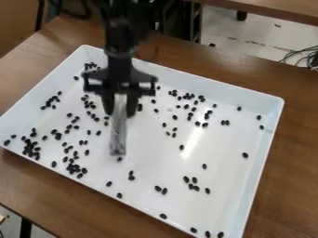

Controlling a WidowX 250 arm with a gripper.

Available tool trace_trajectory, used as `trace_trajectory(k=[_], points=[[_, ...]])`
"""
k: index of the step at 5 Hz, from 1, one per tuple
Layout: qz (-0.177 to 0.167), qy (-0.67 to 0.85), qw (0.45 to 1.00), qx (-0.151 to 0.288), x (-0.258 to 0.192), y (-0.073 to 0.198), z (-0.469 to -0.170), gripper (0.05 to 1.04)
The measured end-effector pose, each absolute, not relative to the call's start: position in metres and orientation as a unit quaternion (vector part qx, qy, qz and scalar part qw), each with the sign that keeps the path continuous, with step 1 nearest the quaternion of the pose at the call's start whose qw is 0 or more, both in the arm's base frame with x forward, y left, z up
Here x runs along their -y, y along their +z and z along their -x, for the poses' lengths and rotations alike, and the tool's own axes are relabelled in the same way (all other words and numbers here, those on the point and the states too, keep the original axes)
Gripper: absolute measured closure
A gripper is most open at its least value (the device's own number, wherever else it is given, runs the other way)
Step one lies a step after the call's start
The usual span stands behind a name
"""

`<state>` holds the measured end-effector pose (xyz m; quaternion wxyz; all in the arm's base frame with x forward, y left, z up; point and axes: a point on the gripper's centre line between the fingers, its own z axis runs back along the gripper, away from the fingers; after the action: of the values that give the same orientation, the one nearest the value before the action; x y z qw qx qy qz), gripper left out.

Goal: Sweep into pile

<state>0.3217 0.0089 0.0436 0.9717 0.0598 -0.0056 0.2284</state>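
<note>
The black gripper (120,108) hangs over the left-centre part of the white tray, shut on a pale, see-through sweeping tool (118,135) that points down toward the tray floor. Black beans are scattered across the tray. A dense cluster of beans (29,148) lies in the near left corner, and another group (73,168) sits to the right of it. Looser beans (192,107) spread over the upper middle, with several more near the front edge. Some beans behind the gripper and tool are hidden.
The white tray (268,139) has raised walls all round and stands on a brown wooden table (292,172). Behind it are another table's edge (279,10), dark equipment, and cables (304,56) at the right.
</note>
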Motion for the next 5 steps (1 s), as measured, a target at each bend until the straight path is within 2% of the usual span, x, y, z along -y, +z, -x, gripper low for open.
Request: trace_trajectory(k=[1,2,3,4,5], points=[[-0.069,0.182,0.981,0.025,-0.047,0.05,-0.326,0.731],[-0.057,0.163,0.983,0.062,-0.084,0.048,-0.332,0.731],[-0.036,0.154,0.985,0.072,-0.075,0.045,-0.334,0.731],[-0.025,0.126,0.989,0.075,-0.039,0.057,-0.329,0.731],[-0.003,0.067,0.994,0.083,0.019,0.063,-0.324,0.731]])
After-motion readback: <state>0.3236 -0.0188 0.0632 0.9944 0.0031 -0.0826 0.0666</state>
